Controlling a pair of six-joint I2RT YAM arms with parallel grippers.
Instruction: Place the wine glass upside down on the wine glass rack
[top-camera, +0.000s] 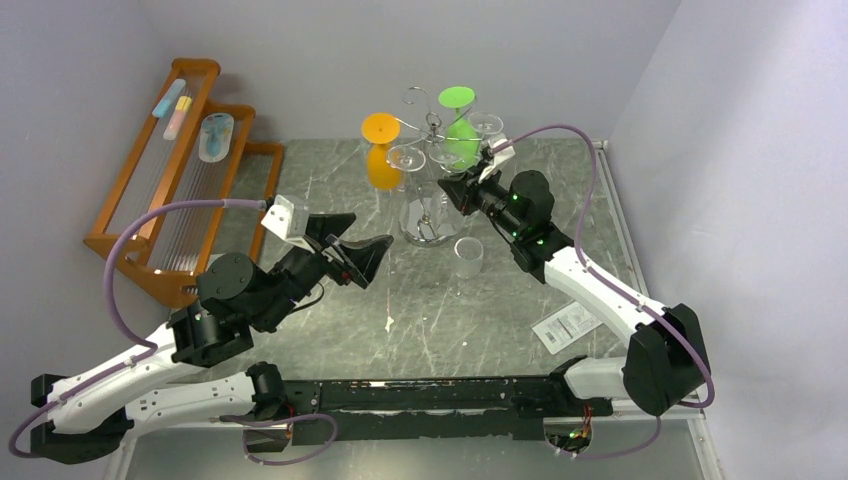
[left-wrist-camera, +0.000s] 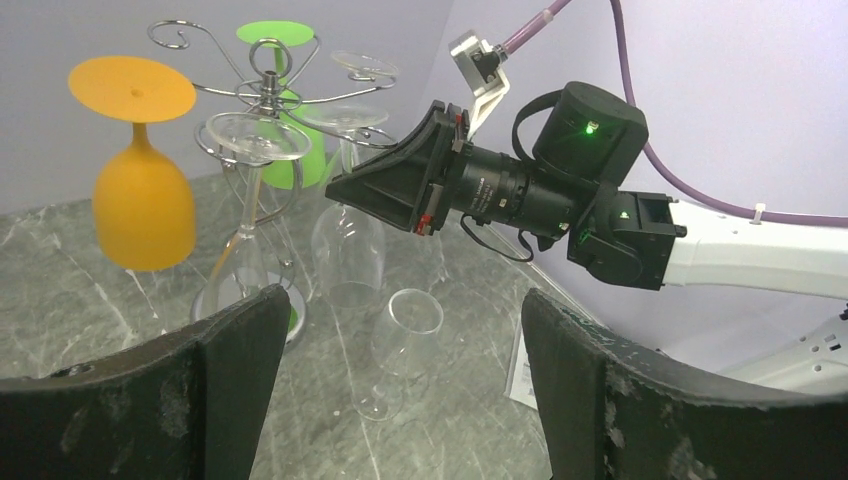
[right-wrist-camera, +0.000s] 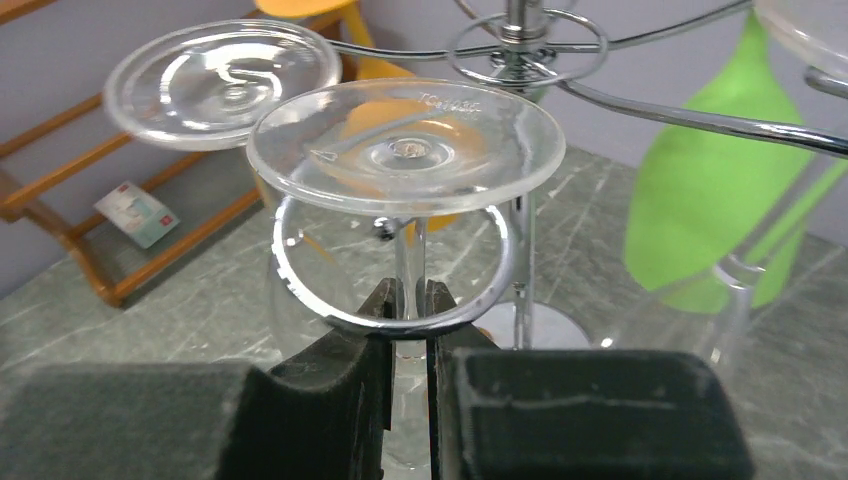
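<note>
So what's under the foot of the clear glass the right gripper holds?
Below the wine glass's foot, a chrome loop of the wine glass rack rings the stem. The right gripper pinches that stem just beneath. Its fingers hide most of the bowl.

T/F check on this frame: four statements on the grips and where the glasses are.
1. The right end effector is shut on the clear wine glass's stem. True.
2. The left end effector holds the orange glass. False: it is open and empty; the orange glass hangs on the wine glass rack.
3. Another clear glass stands on the table. True.
4. The green glass lies on the table. False: it hangs upside down on the rack.
</note>
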